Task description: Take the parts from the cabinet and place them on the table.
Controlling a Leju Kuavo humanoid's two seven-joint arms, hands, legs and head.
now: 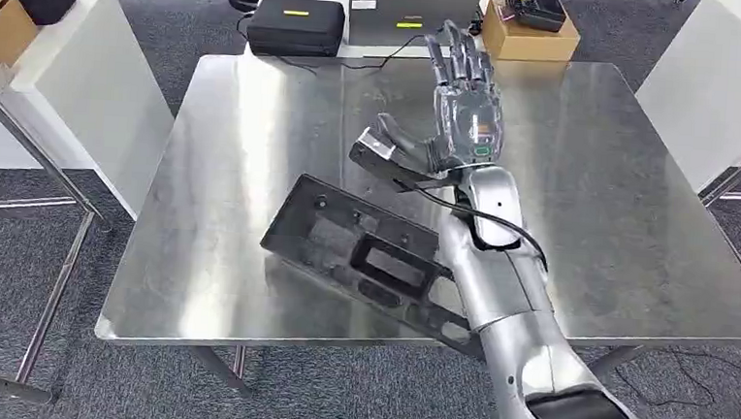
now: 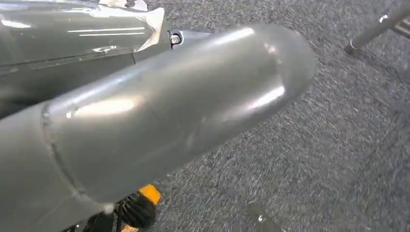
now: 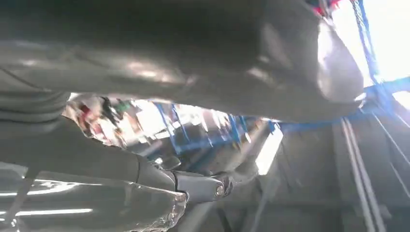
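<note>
A long black plastic part point(image 1: 364, 258) lies flat on the steel table point(image 1: 255, 125), near the front edge and slanting toward the front right. My right arm reaches over it from the lower right, its forearm covering the part's near end. My right hand point(image 1: 461, 103) hovers over the middle of the table beyond the part, fingers spread and straight, thumb out to the left, holding nothing. The right wrist view has that hand point(image 3: 169, 48) close up, with bright lights and blue framework behind it. My left hand point(image 2: 145, 111) hangs over grey carpet with its thumb stretched out and nothing in it.
Beyond the table's far edge sit a black case point(image 1: 295, 25), a laptop point(image 1: 413, 13) and a cardboard box point(image 1: 528, 35). White cabinets stand at the left point(image 1: 92, 86) and right point(image 1: 725, 76). A second metal table's leg point(image 1: 50, 307) is at the left.
</note>
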